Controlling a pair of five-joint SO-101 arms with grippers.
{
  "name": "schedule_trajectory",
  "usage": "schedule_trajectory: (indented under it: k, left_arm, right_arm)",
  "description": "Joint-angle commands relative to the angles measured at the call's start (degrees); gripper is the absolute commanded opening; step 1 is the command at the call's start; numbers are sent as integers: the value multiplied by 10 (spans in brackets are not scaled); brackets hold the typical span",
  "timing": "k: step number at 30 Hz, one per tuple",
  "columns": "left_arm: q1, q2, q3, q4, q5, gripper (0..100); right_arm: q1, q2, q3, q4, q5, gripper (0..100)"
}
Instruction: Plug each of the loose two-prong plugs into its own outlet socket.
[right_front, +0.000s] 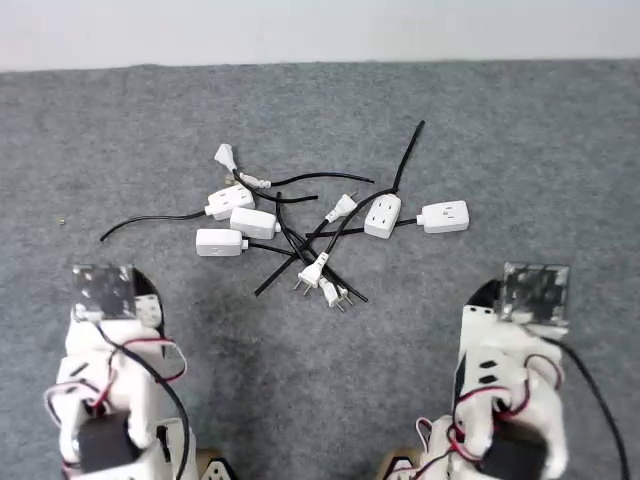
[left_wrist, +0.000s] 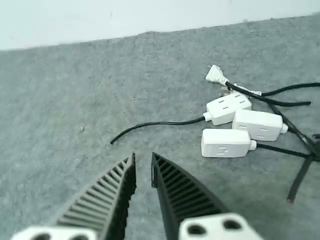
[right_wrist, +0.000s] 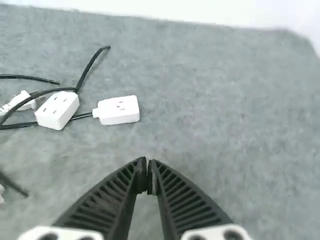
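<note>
My left hand (left_wrist: 143, 159) hangs over the grey surface (right_front: 520, 150), fingers a sliver apart and empty. My right hand (right_wrist: 147, 161) is pressed together, also empty. Beyond them, at the centre of the high view, three loose plugs (right_front: 312, 272) lie among crossed black cords (right_front: 290, 240). Farther up, three white sockets (right_front: 253, 222) cluster left of centre and two sit right of centre.

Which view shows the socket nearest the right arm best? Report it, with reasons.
The right wrist view: the socket lies large ahead of the right gripper, slotted face up. The high view shows the socket small, from farther off. The left wrist view faces three other sockets.
</note>
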Motion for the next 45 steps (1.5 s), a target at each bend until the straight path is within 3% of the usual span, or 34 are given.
schedule_trajectory:
  k: [1, 6, 11, 14, 20, 31, 36, 45]
  left_arm:
    - [0, 166, -153, 2, 62, 55]
    - [77, 346, -241, 2, 175, 55]
    - [171, 502, -249, -42, 296, 72]
    - [194, 589, -254, -101, 360, 124]
    - [201, 751, -302, -192, 451, 174]
    - [189, 1037, -476, -187, 521, 173]
    - [167, 1048, -499, -112, 546, 173]
    - [156, 1048, -495, -112, 545, 173]
  right_arm:
    - [-10, 155, -111, 14, -28, 13]
    - [-67, 364, -127, -36, -63, 12]
    - [-87, 515, -68, -179, -80, 12]
    - [-88, 574, -50, -235, -69, 12]
    - [-89, 609, -53, -247, -58, 13]
    - [-89, 609, -53, -248, -58, 13]
    - [-101, 615, -52, -259, -57, 13]
    - [-108, 615, -49, -259, -57, 13]
